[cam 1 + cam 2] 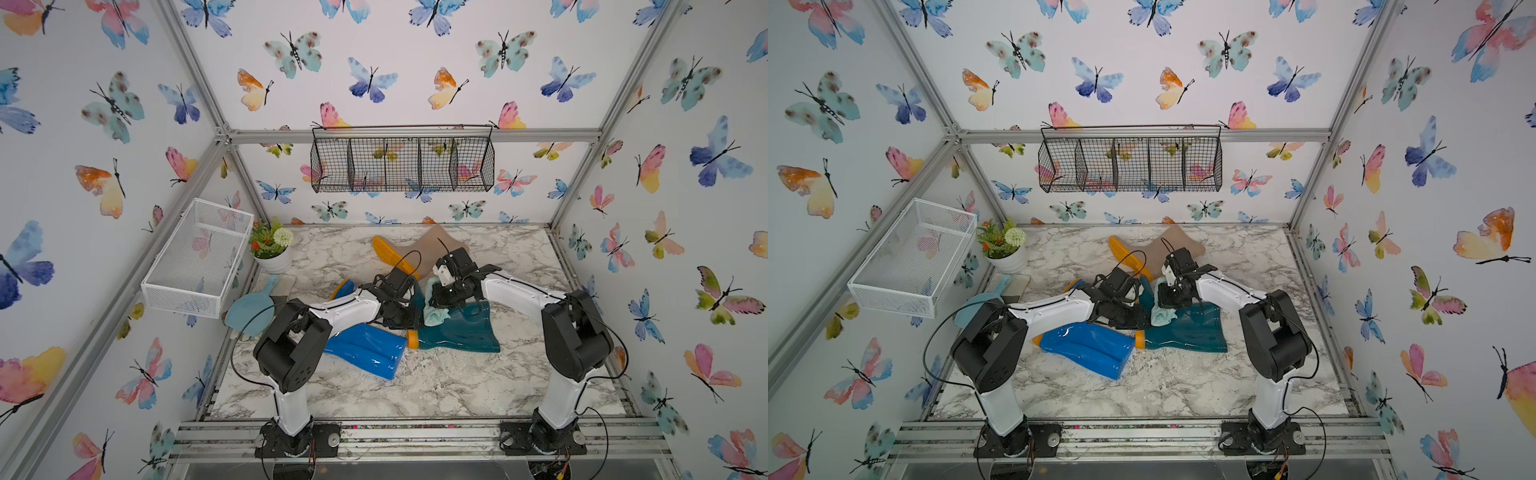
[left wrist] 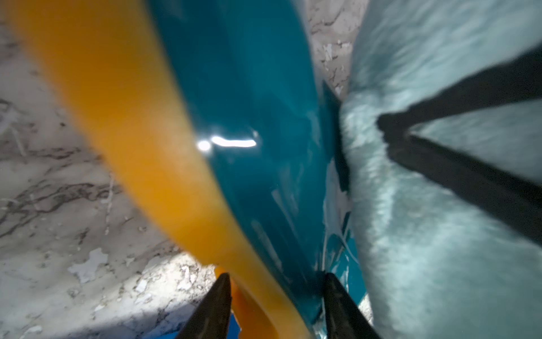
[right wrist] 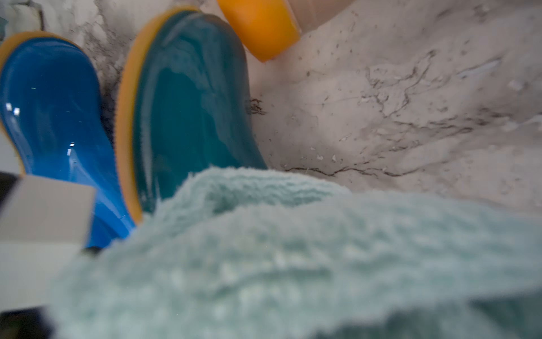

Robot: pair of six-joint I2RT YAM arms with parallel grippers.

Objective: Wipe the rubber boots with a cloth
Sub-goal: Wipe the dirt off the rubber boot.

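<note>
Three rubber boots lie on their sides on the marble table (image 1: 436, 386). The dark teal boot (image 1: 461, 330) is in the middle, the blue boot (image 1: 365, 349) is just beside it on the left arm's side, and the beige boot (image 1: 432, 249) is behind them, near the back wall. The cloth (image 1: 435, 312) sits bunched on the dark teal boot, about where the foot meets the shaft. The right gripper (image 2: 384, 126) is closed tight on a fold of the cloth. The left gripper (image 2: 275, 280) has its jaws partly apart, with the orange sole (image 2: 132, 132) and the teal foot between them. Whether they really squeeze the boot, I cannot tell. I judge that the wiping of the dark teal boot is the step in hand. The next move calls for dragging the cloth along the glossy rubber with even pressure, while the left arm stops the boot from sliding. The other two boots probably wait for their turn.
</note>
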